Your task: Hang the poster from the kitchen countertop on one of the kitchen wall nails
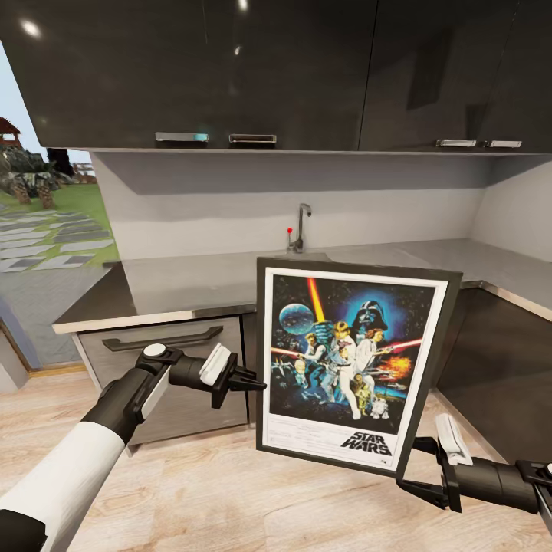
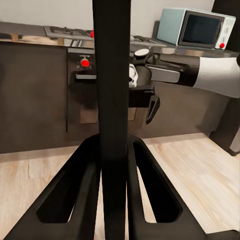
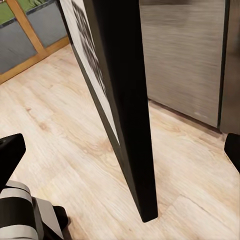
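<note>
The glossy dark wall cabinets [image 1: 230,69] span the top of the head view, with brushed-metal handles along their lower edge. Below them the smooth grey matte kitchen countertop [image 1: 192,284] runs wide and turns a corner at 3 o'clock, a chrome tap [image 1: 301,226] standing at its back edge near 12 o'clock. A pale wood-plank floor [image 1: 230,491] lies underneath.

The poster [image 1: 354,364] hangs in the air in front of the counter, just right of centre, tilted slightly clockwise: a thin black frame, white border, colourful figures on dark blue, and the "STAR WARS" logo on its white bottom strip.

The left gripper [image 1: 257,381] meets the frame's left edge at 9 o'clock; the left wrist view shows what the head view cannot, both black fingers pressed against the frame edge [image 2: 112,100], clamped on it. That view also reveals a pale blue microwave [image 2: 197,27] on a far counter.

The right gripper [image 1: 410,460] sits at the poster's lower right corner, at 5 o'clock. The right wrist view shows its fingertips [image 3: 11,150] spread wide, clear of the frame edge [image 3: 127,115].
</note>
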You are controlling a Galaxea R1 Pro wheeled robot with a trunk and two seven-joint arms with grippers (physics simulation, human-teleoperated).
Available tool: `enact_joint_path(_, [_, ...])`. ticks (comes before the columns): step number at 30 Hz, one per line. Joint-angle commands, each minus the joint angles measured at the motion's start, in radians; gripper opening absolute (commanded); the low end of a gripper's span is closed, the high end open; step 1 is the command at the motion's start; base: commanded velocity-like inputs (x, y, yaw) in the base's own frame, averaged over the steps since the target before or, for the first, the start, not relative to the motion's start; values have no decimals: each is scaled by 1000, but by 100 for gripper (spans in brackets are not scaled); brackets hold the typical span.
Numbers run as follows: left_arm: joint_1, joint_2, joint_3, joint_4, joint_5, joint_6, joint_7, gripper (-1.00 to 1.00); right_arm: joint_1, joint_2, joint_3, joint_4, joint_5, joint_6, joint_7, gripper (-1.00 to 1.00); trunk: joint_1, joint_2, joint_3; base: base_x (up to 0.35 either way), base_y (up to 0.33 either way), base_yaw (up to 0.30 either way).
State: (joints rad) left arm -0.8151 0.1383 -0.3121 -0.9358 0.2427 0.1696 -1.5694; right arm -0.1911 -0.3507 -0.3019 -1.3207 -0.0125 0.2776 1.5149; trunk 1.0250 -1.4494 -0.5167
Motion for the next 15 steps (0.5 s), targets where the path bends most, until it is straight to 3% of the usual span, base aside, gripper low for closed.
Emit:
enact_joint_path(1, [-1,1,-4,0,6,7,-1,-100,-1,0,0,0,-1,10,4,100,0,-1,-1,0,0,0])
enact_joint_path(15, [-1,1,-4,0,7,7,-1,-100,-1,1,0,0,-1,7,4,100,0,-1,-1,0,0,0])
